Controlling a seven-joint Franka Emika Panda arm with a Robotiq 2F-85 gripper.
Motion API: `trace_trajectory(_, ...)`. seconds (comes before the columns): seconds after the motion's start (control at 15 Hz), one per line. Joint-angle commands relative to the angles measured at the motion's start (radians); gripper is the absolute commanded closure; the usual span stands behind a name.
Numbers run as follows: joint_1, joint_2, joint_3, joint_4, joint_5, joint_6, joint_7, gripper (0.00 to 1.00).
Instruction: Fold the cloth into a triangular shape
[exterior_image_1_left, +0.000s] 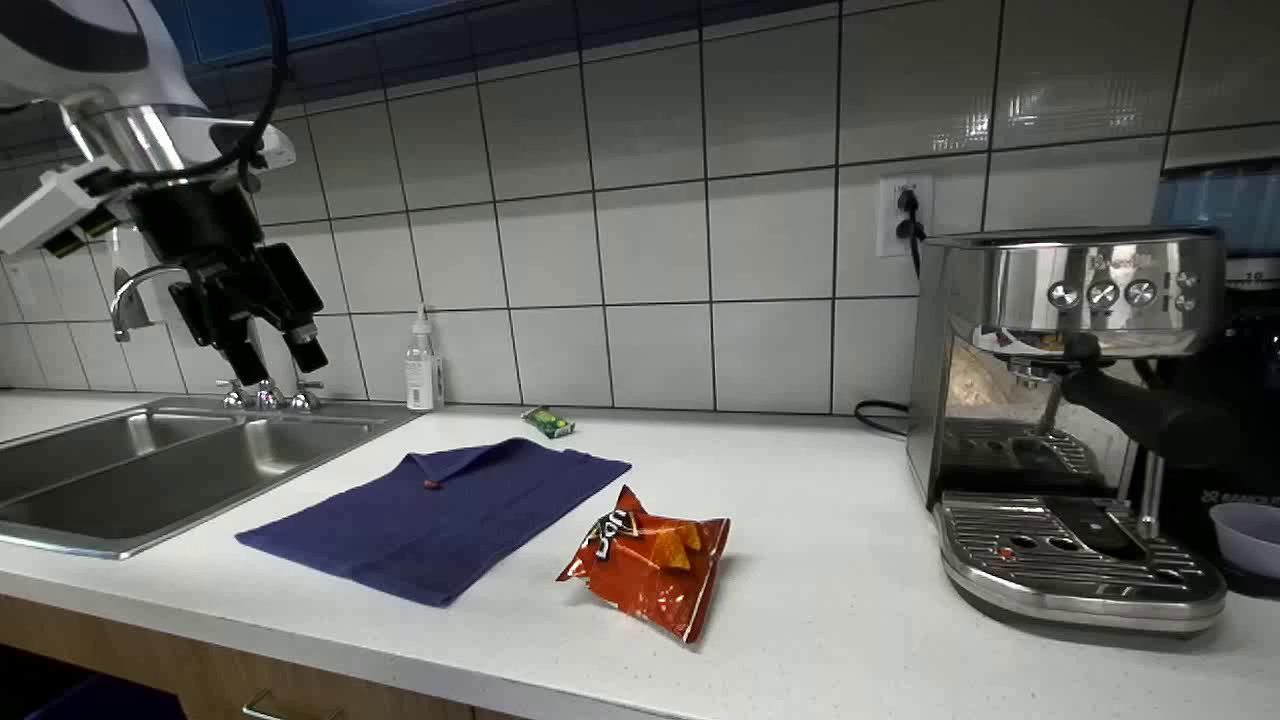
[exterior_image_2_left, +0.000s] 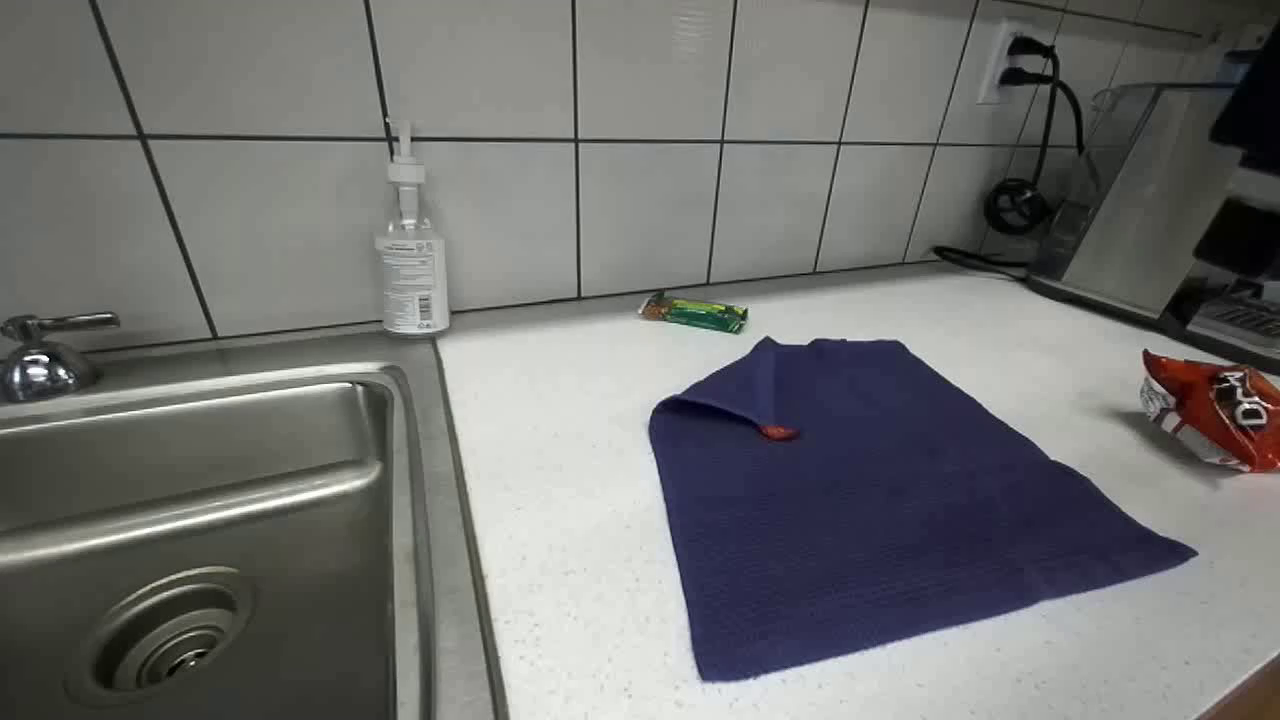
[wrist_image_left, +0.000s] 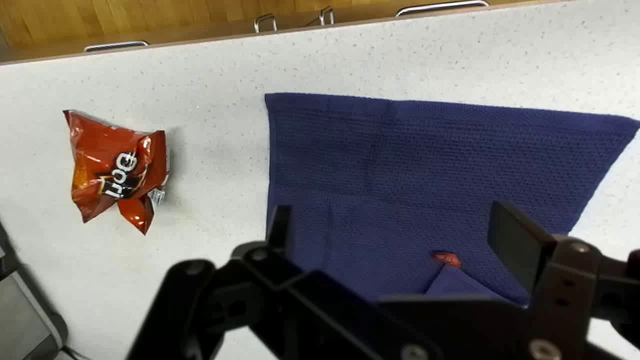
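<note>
Holds nothing in the black, two-fingered claw (exterior_image_1_left: 277, 357), spread wide. Hangs higher than, and well apart from, the thin, dark navy-blue cloth (wrist_image_left: 425, 155) of textured fabric, visible between and beyond the fingers (wrist_image_left: 520, 245) in the wrist view. Spread mostly flat on the white, speckled counter (exterior_image_2_left: 570, 540), with a far corner (exterior_image_2_left: 735, 390) turned in over the rest (and a red patch (exterior_image_2_left: 778, 432), too small to identify, at the turned tip). Extends from the upper left of an exterior view with the white-and-grey, jointed arm (exterior_image_1_left: 75, 45) bent downward, partly across a curved chrome faucet (exterior_image_1_left: 121, 318). Beside the cloth, near but apart from it, a crinkly, orange-red foil snack packet (exterior_image_1_left: 650, 570). Past the far edge, a small, shiny green wrapper (exterior_image_2_left: 703, 314), close to the white tiled wall (exterior_image_1_left: 655, 245). By the corner of a stainless-steel double sink (exterior_image_1_left: 350, 411), a clear plastic, white-labelled pump bottle (exterior_image_2_left: 412, 270). Well beyond the packet, a boxy, silver metal espresso machine (exterior_image_1_left: 1080, 265).
</note>
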Motion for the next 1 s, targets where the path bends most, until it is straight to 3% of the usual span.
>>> trace_trajectory(0.0, 0.015, 0.003, -0.015, 0.002, -0.010, -0.003, 0.008, 0.00)
trace_trajectory(0.33, 0.008, 0.051, -0.001, 0.008, -0.053, 0.087, 0.005, 0.00)
trace_trajectory(0.93, -0.024, 0.318, -0.010, 0.093, -0.188, 0.312, -0.010, 0.00)
